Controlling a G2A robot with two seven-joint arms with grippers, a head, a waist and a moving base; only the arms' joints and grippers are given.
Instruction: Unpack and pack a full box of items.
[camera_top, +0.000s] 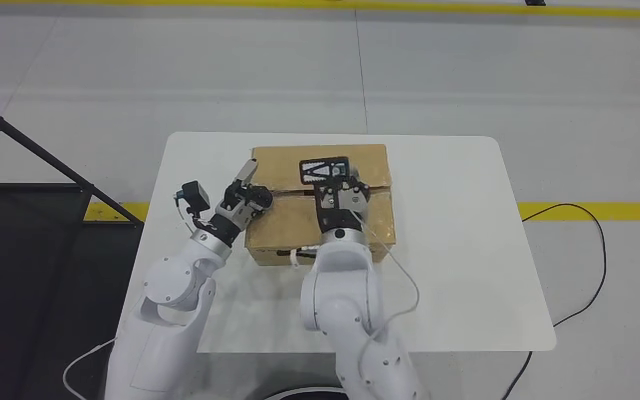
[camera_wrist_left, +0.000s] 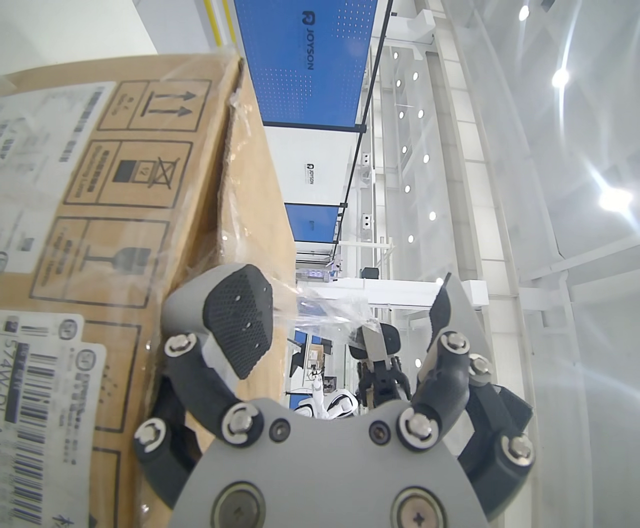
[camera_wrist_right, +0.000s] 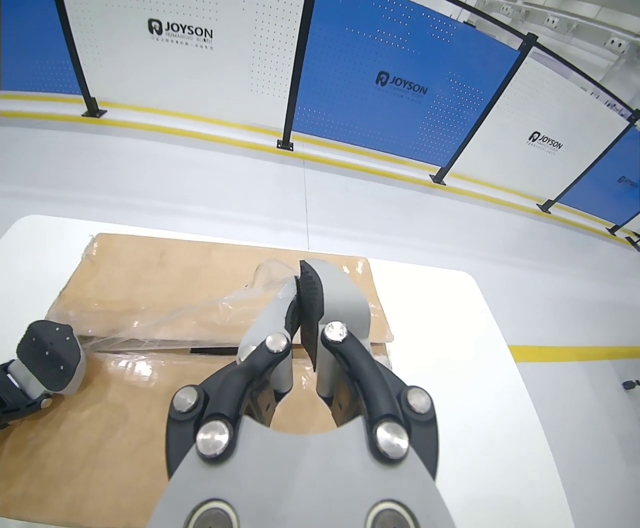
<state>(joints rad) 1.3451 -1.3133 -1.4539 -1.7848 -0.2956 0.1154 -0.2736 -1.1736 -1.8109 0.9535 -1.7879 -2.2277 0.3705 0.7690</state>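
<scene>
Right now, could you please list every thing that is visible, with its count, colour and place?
table: one, white, under everything.
cardboard box: one, brown, on the table, nearer its far edge.
tape strip: one, clear, partly peeled off the box's top seam, stretched up to the right gripper.
labels: at least two, white, on the box's side.
fence panels: several, blue and white, beyond the table.
left gripper: one, grey and black, open, at the box's left end.
right gripper: one, grey and black, shut on the tape strip, above the box.
</scene>
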